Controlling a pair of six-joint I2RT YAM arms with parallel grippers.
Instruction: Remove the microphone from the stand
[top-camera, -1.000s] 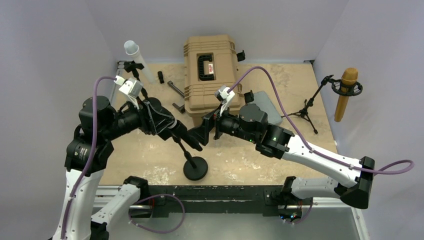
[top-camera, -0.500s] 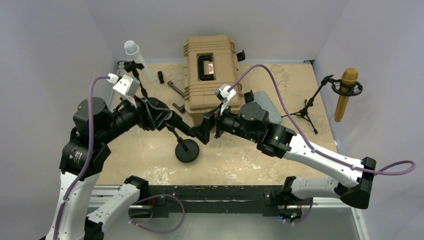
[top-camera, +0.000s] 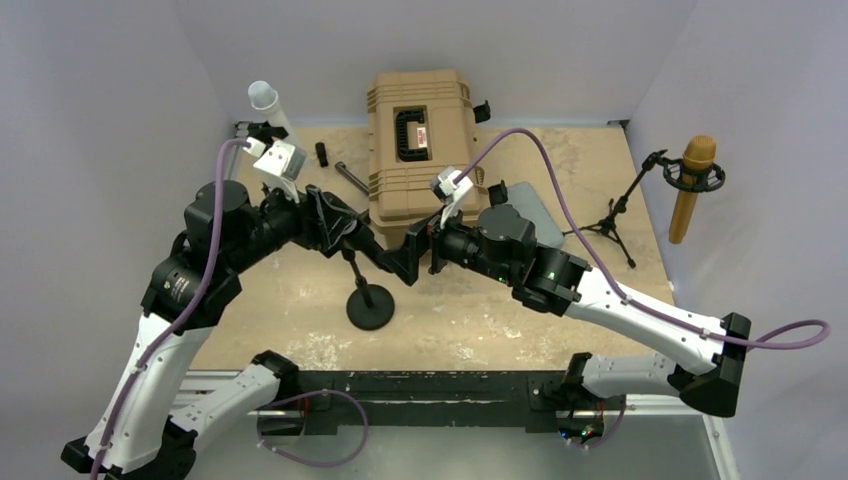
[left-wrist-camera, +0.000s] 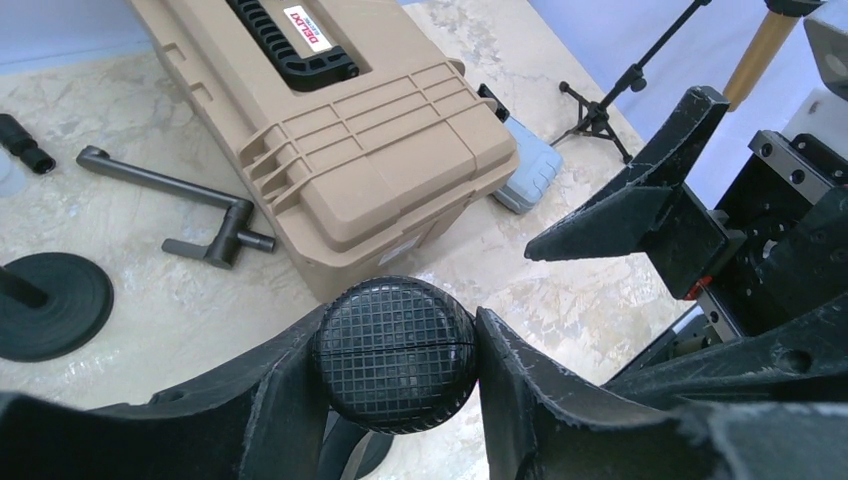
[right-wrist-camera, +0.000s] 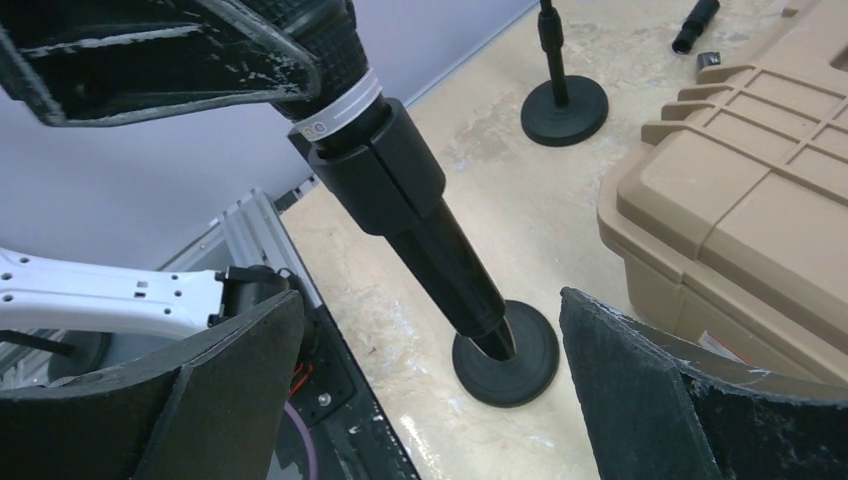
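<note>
While my left gripper (left-wrist-camera: 395, 385) pinches the microphone (right-wrist-camera: 345, 95), it sits in its stand (right-wrist-camera: 530, 362). My right gripper (top-camera: 410, 256) gapes wide and empty, just right of it.

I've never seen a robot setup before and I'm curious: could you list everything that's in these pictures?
hard case: one, tan, back middle
black microphone: one, black, mid-table, gripped
round-base stand: two, black; mid-table and back left
gold microphone: one, gold, far right
tripod stand: one, black, holding it
white cylinder: one, white, back left
crank handle: one, grey, left of case
small cylinder: one, black, back left
pouch: one, grey-blue, right of case
table: one, beige, under everything
left claw: one, black, shut on the black microphone
right claw: one, black, open, facing it
</note>
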